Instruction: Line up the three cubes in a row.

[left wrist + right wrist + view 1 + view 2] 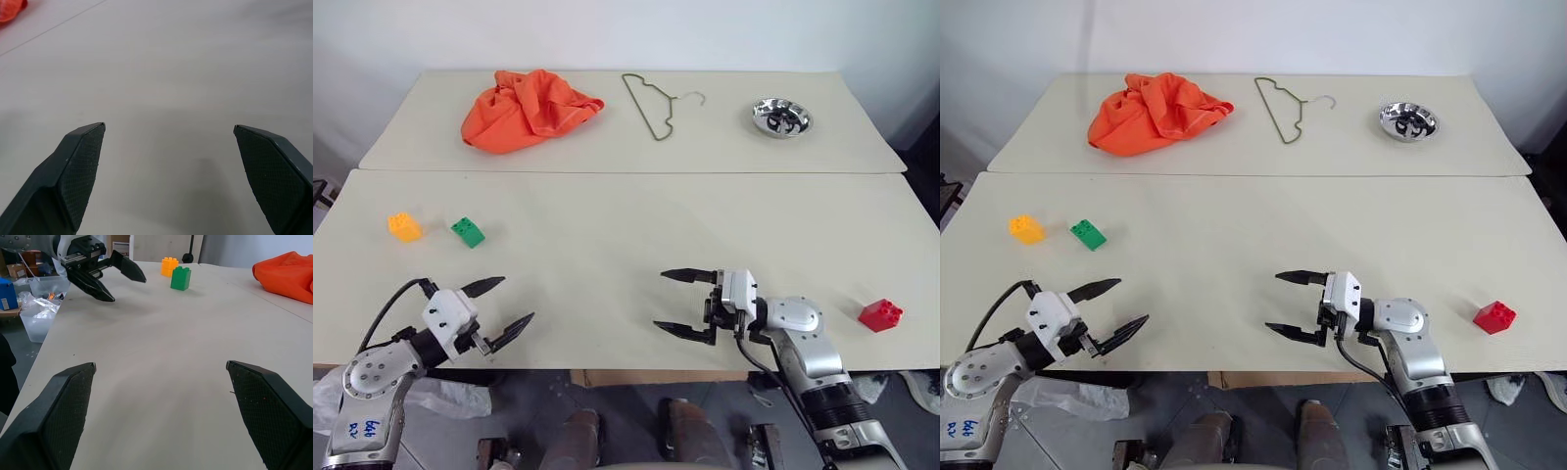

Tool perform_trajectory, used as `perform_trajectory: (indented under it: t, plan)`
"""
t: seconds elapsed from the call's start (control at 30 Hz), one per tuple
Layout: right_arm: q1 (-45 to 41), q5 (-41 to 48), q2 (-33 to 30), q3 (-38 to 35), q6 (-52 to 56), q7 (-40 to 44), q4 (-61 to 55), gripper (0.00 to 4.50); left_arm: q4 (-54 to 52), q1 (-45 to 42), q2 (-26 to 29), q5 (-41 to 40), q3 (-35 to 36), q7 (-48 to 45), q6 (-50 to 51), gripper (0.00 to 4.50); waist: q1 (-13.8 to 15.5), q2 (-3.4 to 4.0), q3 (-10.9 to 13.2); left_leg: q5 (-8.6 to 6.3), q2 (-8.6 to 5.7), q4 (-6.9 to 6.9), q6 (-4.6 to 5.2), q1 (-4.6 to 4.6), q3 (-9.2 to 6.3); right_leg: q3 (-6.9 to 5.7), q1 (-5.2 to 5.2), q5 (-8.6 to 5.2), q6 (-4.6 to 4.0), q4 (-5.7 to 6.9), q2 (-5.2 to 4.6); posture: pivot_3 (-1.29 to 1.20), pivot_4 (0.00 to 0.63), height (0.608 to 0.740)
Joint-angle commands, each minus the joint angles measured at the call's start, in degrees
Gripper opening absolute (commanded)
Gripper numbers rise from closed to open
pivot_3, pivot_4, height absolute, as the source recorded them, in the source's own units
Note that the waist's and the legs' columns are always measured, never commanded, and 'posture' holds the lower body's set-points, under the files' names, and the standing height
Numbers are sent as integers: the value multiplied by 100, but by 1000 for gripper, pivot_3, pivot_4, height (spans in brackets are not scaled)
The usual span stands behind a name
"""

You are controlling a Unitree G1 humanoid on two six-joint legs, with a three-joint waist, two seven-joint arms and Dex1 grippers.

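**Three cubes unaligned; both grippers spread and empty**

The near table [607, 245] carries the three studded cubes. The yellow-orange cube [404, 227] and the green cube [467, 231] lie just beside each other, apart, toward the table's left side. The red cube [880, 314] rests alone near the front right edge, well apart from the other two.

The left gripper [505, 308] hovers over the front left of the table, nearer the front edge than the green cube, its two black fingers spread wide and holding nothing. The right gripper [669, 301] hangs over the front middle of the table, pointing toward the left, its fingers likewise spread wide with nothing between them; the red cube sits behind its wrist, to the right.

On the far table [862, 147] lie a crumpled orange cloth [529, 108] at the left, a wire clothes hanger [656, 103] in the middle, and a small shiny metal bowl [781, 117] at the right.
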Motion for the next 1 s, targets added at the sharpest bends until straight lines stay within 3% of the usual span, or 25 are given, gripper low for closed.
perform_trajectory:
  t: [0.03,0.17,0.27,0.47,0.63,0.77,1.0]
  plan:
    - [32,4,59,-11,-148,-108,-212,4500,14,13,67,-34,47,66,278,4486,-1,0,0,0,0,0,0,0,0,0,0,0,0,1,0,0,150,740]
    - [40,6,78,-95,-253,-265,-219,4500,-217,-111,-59,-533,91,-98,450,4486,-5,0,0,0,0,0,-1,1,0,0,-2,0,0,5,1,0,150,740]
    - [142,169,28,-354,-101,-620,-584,4500,-848,-381,-182,-1200,-110,-56,1172,4486,7,0,0,0,0,1,0,-1,0,1,-2,0,0,6,-1,0,150,740]
    - [770,870,-319,-1749,705,-1893,-2070,4500,-1174,-1180,-171,-828,-1130,-377,1375,4486,133,2,-2,1,-16,14,2,-5,-9,2,1,2,4,12,-9,0,150,740]
    - [1878,1074,-776,-3717,1084,-2800,-2656,4500,-609,-1790,-241,-566,-1502,-609,1185,4486,163,4,-3,1,-10,1,1,-6,-3,-2,-2,1,3,5,1,0,150,740]
    - [3066,1248,-600,-5213,1020,-3135,-2504,4500,-230,-2215,-347,-470,-1802,-932,1036,4486,198,4,-3,2,-22,4,10,-5,2,-1,3,3,6,5,2,0,150,740]
    - [4805,1512,321,-5783,1121,-3220,-2542,4500,270,-2731,-687,-285,-2115,-1088,862,4486,107,14,-9,0,-9,-3,15,14,30,18,6,4,8,12,3,0,150,740]
